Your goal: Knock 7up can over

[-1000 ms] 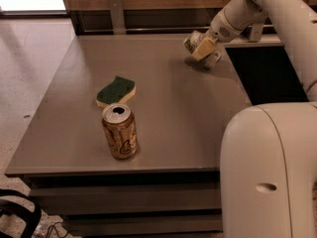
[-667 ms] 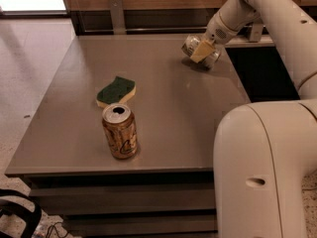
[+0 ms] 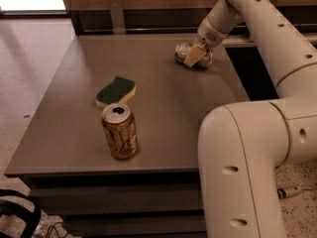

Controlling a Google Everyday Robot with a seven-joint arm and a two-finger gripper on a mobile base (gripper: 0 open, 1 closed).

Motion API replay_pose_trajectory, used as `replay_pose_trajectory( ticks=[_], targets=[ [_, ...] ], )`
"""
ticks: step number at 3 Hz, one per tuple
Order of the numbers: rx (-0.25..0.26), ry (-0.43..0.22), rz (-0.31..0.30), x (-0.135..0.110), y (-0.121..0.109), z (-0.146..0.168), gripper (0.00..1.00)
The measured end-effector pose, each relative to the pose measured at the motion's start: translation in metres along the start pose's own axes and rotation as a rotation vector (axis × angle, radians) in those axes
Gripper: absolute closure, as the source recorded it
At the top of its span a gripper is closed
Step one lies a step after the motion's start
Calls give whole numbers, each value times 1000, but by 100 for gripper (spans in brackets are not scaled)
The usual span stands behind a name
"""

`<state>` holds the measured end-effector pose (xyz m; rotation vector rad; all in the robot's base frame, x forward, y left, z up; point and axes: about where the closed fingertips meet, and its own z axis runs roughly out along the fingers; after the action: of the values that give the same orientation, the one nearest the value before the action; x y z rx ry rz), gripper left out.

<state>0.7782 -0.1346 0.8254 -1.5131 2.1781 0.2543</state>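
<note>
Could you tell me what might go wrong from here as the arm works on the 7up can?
1. The 7up can sits near the far right edge of the table, with the gripper right against it. A push to the right could send it off into the dark gap beside the table.
2. The gripper covers the can's middle, so it is hard to judge whether the can is fully tipped, and the arm might withdraw too soon.

arm (image 3: 277, 43): cream-white, rounded segments, small dark holes | claw (image 3: 194, 55): tan, at far right of table (image 3: 163, 98)
</note>
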Motion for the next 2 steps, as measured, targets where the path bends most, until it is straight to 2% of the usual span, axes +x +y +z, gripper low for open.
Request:
replay_pose_trajectory(
  ticks=[1,2],
  targets=[
    [0,0,0,-1,0,-1,84],
    [-3,1,0,-1,0,2,60]
  ],
)
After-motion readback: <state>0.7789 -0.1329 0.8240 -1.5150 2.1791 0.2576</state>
